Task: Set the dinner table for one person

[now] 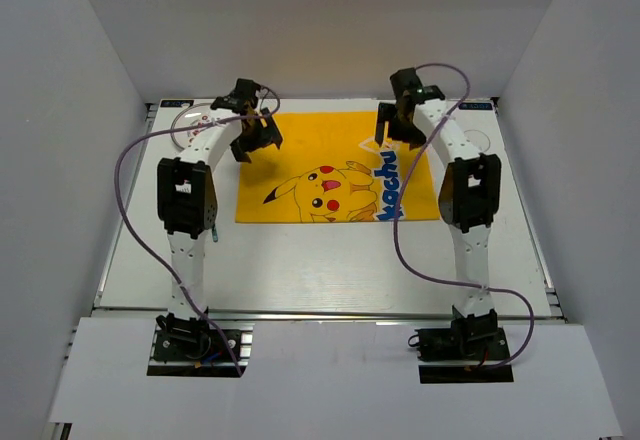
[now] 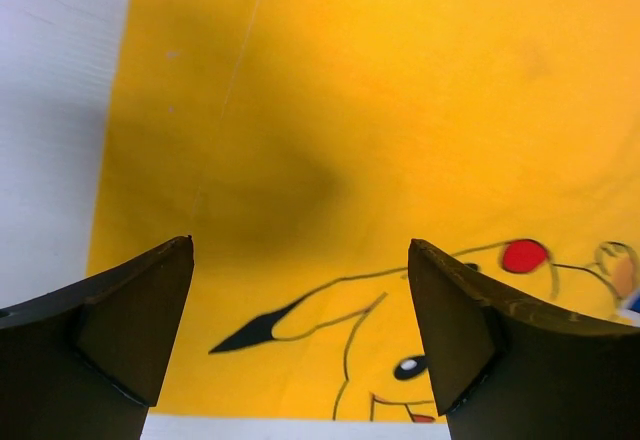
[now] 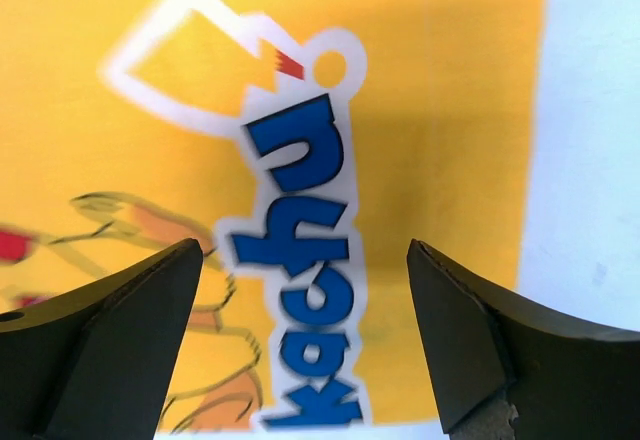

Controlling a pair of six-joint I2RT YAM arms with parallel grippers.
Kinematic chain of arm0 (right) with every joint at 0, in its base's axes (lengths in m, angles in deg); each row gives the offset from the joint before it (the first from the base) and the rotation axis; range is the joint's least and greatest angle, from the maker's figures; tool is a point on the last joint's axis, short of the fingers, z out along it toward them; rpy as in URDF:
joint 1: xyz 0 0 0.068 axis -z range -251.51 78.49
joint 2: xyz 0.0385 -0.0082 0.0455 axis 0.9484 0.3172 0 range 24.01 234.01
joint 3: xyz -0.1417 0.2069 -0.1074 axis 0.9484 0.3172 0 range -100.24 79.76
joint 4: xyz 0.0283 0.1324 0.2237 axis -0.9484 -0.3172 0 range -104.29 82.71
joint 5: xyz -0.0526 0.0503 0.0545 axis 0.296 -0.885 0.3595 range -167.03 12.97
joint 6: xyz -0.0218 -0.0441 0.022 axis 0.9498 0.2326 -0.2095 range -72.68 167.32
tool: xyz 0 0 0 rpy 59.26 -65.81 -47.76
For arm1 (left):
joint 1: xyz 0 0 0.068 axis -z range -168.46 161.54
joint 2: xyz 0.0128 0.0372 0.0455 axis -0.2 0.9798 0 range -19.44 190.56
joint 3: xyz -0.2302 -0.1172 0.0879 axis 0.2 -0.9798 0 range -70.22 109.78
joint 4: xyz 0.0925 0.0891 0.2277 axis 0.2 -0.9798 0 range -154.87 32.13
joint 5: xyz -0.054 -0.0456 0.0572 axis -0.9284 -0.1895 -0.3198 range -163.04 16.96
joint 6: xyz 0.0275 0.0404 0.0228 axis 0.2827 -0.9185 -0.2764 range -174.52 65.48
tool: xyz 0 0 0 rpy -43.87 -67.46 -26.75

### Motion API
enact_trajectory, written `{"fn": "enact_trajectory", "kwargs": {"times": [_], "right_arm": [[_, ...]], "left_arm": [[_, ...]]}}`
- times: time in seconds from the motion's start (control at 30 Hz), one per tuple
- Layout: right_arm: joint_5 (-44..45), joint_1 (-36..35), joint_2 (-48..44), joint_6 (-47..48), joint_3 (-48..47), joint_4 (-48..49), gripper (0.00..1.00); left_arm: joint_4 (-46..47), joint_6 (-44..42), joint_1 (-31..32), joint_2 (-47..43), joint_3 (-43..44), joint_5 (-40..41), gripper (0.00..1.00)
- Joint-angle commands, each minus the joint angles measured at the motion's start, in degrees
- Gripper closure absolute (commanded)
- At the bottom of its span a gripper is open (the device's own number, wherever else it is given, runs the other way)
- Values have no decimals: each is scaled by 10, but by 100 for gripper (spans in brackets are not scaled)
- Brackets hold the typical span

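Note:
The dinner table [image 1: 320,260] is a white grooved top with a metal rail along its front edge. On its far middle lies a yellow cartoon-printed placemat [image 1: 330,145], flat. My left gripper [image 1: 258,146] hangs open over the placemat's left part, and its wrist view shows the yellow cloth [image 2: 350,110] and the printed ear between the open left gripper [image 2: 300,243], which holds nothing. My right gripper [image 1: 400,138] hangs open over the right part. The blue lettering [image 3: 300,260] shows below the open right gripper [image 3: 305,245].
A faint round see-through thing with red marks [image 1: 195,120] lies at the back left by the left arm. Another faint round outline [image 1: 472,140] lies at the back right. White walls close in the table on three sides. Purple cables loop from both arms.

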Motion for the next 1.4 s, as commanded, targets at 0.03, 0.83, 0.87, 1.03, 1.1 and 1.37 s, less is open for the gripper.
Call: {"fn": "enact_trajectory", "kwargs": {"times": [0.03, 0.83, 0.87, 1.03, 1.1, 1.37], "right_arm": [[-9, -4, -171, -1, -31, -4, 11], [-341, -16, -819, -48, 573, 240, 11], [-368, -14, -830, -61, 582, 248, 11], [-432, -14, -854, -75, 600, 282, 11], [-442, -15, -860, -70, 587, 273, 11], [-462, -14, -876, -64, 574, 275, 11]], "left_arm": [[-35, -3, -4, -101, 57, 41, 2], [125, 72, -245, -253, -167, -72, 2], [143, 81, -265, -241, -169, -85, 2], [184, 96, -307, -169, -155, -121, 2], [198, 98, -323, -152, -157, -132, 2], [328, 104, -338, -62, -187, -211, 6]]}}
